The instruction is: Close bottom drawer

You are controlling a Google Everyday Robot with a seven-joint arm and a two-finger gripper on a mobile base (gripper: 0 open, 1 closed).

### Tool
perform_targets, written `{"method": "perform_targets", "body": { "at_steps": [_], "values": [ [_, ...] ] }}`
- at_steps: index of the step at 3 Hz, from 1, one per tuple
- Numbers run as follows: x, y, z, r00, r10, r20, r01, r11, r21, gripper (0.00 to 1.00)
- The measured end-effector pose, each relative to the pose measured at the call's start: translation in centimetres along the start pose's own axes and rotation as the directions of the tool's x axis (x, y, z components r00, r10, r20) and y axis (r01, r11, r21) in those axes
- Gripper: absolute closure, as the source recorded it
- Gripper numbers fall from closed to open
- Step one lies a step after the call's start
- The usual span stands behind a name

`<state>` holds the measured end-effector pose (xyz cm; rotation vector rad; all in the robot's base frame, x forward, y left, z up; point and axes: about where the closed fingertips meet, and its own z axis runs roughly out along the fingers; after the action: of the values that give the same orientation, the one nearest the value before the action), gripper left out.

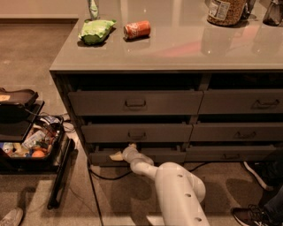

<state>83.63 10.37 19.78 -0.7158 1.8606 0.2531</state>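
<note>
Against bottom drawer [166, 156] front: tool [123, 152], spread wide open; drawer's middle hidden behind it.

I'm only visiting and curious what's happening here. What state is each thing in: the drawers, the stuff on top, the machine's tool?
Bottom drawer: looks slightly out, hard to be sure.
Tool: low, at the bottom drawer's front near its middle.
Soda can: on its side on the counter.
Green bag: lying flat beside the can.
Jar: upright.
Floor case: open, holding small things.
</note>
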Motion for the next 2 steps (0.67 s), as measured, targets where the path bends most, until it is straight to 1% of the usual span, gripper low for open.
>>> {"method": "perform_targets", "body": {
  "at_steps": [1, 2],
  "values": [
    [-1.71, 0.33, 1.1, 0.999, -0.01, 0.038, 0.01, 0.9999, 0.005, 0.0],
    [-1.71, 0.33, 1.1, 0.999, -0.01, 0.038, 0.01, 0.9999, 0.005, 0.0]
  ]
}}
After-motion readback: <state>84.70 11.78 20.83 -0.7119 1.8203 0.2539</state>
